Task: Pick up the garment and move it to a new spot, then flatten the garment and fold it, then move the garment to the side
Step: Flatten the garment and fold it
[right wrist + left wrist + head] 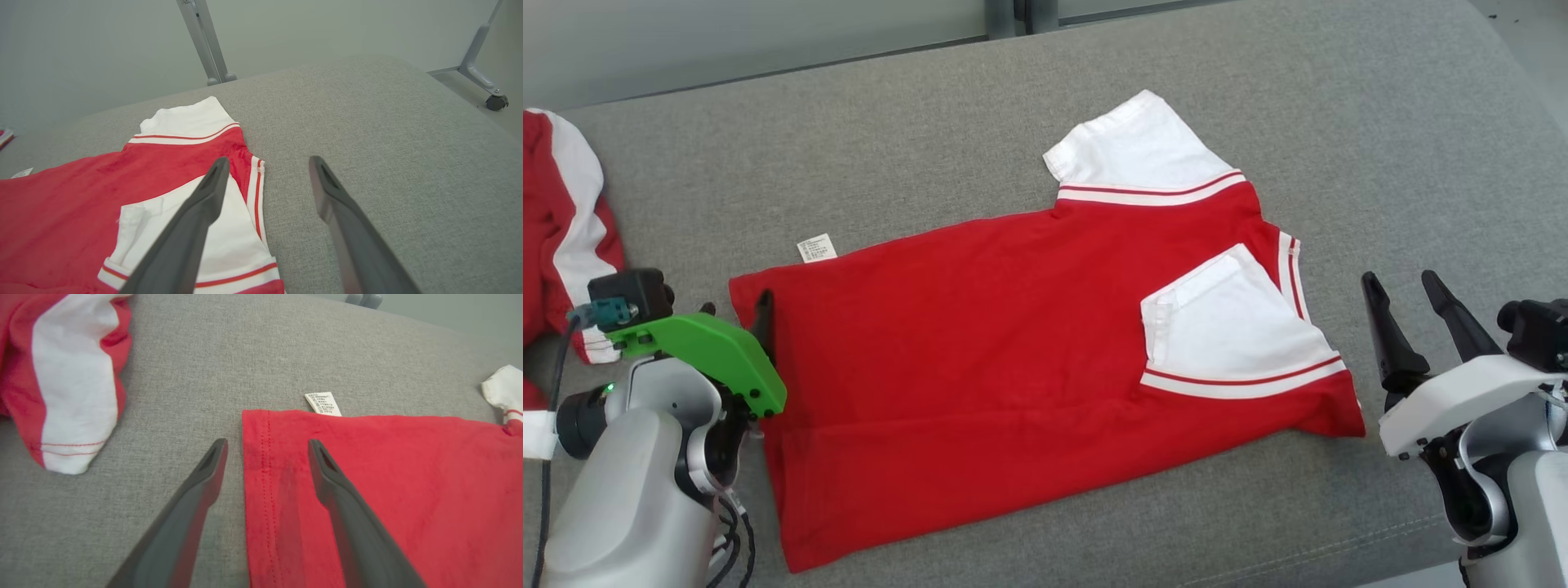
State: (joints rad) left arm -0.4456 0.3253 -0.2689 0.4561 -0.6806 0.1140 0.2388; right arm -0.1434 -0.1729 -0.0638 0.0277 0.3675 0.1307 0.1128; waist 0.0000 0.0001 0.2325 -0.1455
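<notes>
The garment (980, 351) lies flat mid-frame, one sleeve (1233, 318) folded in; more folding and the move aside remain, with left fingers (204, 486) and right fingers (1390, 335) both open, holding nothing.

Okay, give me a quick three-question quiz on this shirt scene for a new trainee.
1. True or false: the right gripper is gripping the red shirt.
2. The sleeve folded onto the shirt's body is: A white, B blue, C black?
3. Over which shirt edge does the open left gripper hang: collar or hem?
Key: 1 false, it stands open beside the shirt. 2 A. 3 hem.
</notes>
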